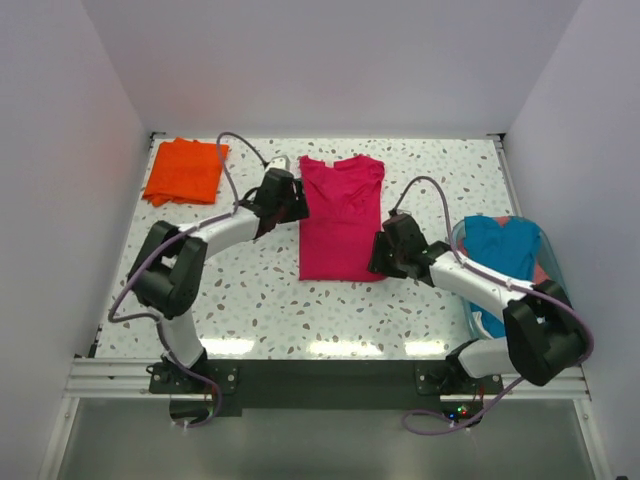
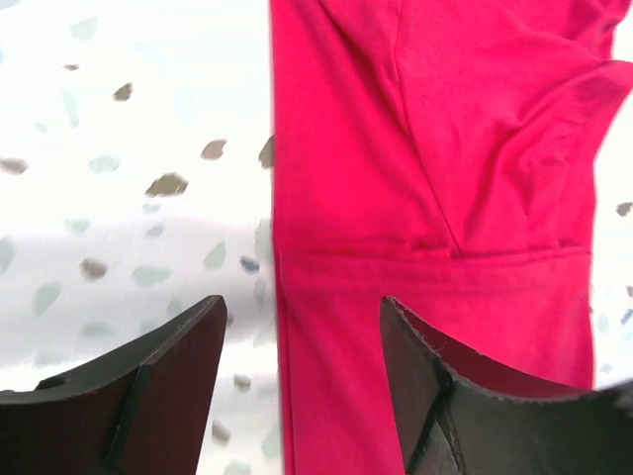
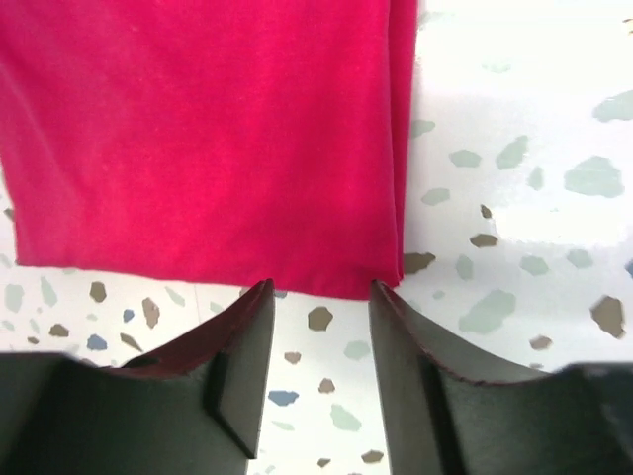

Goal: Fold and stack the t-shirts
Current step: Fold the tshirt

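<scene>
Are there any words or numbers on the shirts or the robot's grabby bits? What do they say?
None: no word, number, label or logo can be read in any view.
The magenta-red shirt is plain cloth.
The orange shirt and the teal-blue shirt are plain too.
The left tool and the right tool are bare black, with no markings.
The table has only coloured speckles.

Top camera sits high at the near side, looking down and forward, with the whole table (image 1: 260, 300) in frame. Left wrist camera hangs close over the tabletop, peering past the left gripper (image 2: 302, 307) at the red shirt (image 2: 415, 198), along its left edge. Right wrist camera, just as close, looks past the right gripper (image 3: 321, 287) at the hem. All three share that shirt.
</scene>
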Robot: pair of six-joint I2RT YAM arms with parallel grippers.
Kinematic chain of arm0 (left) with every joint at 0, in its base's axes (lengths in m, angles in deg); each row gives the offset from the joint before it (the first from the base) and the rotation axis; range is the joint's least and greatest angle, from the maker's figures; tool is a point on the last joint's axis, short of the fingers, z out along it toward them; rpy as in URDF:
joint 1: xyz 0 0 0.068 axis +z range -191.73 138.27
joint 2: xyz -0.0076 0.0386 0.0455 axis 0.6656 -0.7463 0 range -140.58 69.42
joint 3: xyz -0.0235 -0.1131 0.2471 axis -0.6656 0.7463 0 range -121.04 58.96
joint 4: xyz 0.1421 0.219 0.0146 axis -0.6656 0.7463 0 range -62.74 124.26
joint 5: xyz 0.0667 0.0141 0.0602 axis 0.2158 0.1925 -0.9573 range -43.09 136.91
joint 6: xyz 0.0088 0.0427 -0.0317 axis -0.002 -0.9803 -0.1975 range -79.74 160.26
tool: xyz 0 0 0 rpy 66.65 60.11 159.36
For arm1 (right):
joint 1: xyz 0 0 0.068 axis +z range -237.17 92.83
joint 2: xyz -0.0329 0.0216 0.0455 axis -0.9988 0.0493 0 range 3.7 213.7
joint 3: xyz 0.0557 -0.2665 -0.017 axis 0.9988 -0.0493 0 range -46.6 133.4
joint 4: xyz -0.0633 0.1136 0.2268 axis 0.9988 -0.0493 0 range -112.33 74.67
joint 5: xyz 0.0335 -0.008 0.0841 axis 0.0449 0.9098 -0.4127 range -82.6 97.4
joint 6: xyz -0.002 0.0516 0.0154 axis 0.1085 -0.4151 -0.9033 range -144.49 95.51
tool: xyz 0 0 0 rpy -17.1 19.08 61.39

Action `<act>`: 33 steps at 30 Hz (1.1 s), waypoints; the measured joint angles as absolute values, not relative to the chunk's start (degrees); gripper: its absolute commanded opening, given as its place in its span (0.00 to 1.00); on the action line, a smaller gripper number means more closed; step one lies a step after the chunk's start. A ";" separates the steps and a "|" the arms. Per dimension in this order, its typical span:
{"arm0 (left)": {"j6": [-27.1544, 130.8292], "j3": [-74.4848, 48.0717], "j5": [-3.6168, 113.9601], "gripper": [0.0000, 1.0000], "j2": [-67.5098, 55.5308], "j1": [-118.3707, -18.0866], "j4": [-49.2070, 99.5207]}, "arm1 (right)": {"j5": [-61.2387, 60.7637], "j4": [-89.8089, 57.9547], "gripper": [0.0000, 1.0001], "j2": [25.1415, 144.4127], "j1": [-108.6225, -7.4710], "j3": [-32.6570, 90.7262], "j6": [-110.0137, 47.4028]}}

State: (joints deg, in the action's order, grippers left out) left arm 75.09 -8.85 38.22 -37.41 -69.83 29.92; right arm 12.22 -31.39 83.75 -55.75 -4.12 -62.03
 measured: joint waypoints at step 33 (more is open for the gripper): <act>93.56 30.80 45.44 0.54 -14.94 -80.03 10.27 | 8.84 -26.38 0.46 85.06 -60.67 -9.34 -64.19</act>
State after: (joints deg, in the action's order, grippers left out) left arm 93.56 30.80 45.44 -14.94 -80.03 10.27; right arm 8.84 -26.38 85.06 -60.67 -9.34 -64.19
